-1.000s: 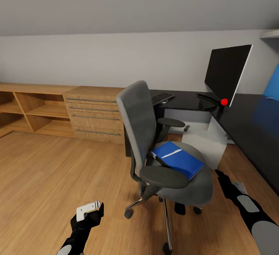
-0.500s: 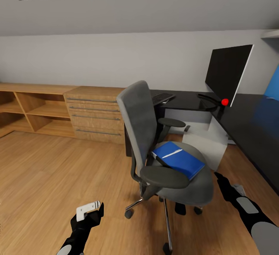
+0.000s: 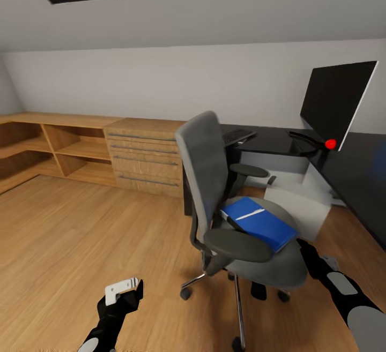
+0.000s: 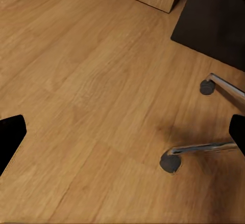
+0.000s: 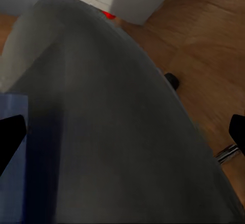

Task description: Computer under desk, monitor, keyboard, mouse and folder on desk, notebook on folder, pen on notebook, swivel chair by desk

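Folder (image 3: 261,224) lying on swivel chair (image 3: 214,180) — right gripper (image 5: 122,132) spread open, nearing; risking nudging the castored chair away.

You see the swivel chair (image 3: 236,207) in grey cloth with black armrests and chrome legs. Beside your right gripper (image 3: 303,247), which is black, the folder (image 3: 261,223) is bright blue, crossed by a white-silver pen (image 3: 251,215). The bench (image 3: 343,170) top is glossy black; the monitor (image 3: 338,100) is black with a red dot. The floor (image 3: 80,234) is warm honey-brown wood grain, the dresser (image 3: 145,156) light wood.
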